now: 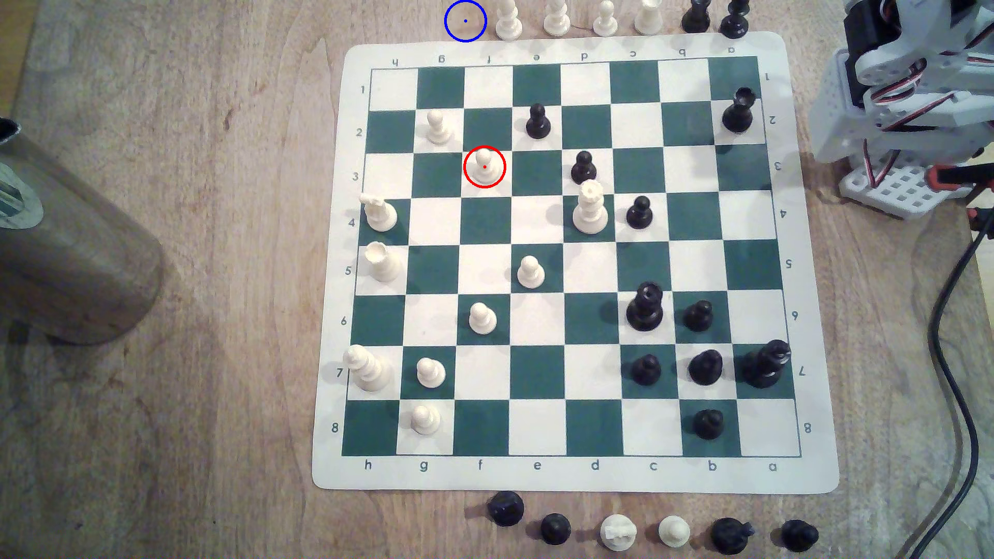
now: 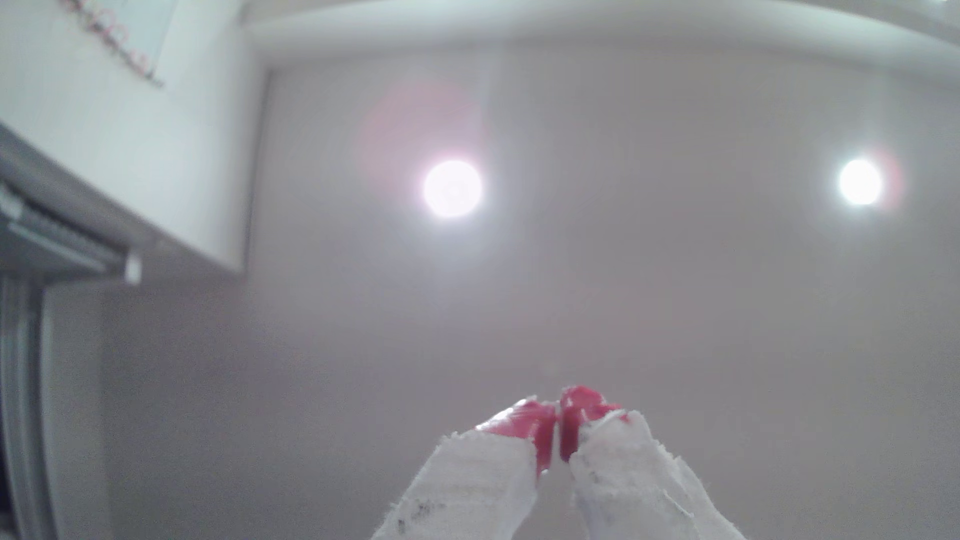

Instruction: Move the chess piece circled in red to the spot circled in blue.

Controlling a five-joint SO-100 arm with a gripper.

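Note:
The cream-white pawn (image 1: 484, 165) ringed in red stands upright on a white square in row 3 of the green-and-white chess mat (image 1: 812, 376). The blue ring with its centre dot (image 1: 465, 21) marks bare wood just past the mat's far edge, to the exterior view's left of a row of white pieces. The folded arm (image 1: 909, 102) sits at the exterior view's upper right, well away from the pawn. In the wrist view my gripper (image 2: 558, 415) points up at the ceiling; its red, tape-wrapped fingertips (image 2: 530, 426) meet with nothing between them.
Several white and black pieces stand across the mat; a white pawn (image 1: 438, 126) and a black pawn (image 1: 538, 121) are nearest the ringed one. Captured pieces line the far edge (image 1: 556, 19) and near edge (image 1: 618, 532). A cylinder (image 1: 70, 258) lies at the left. Black cables (image 1: 952, 344) run along the right.

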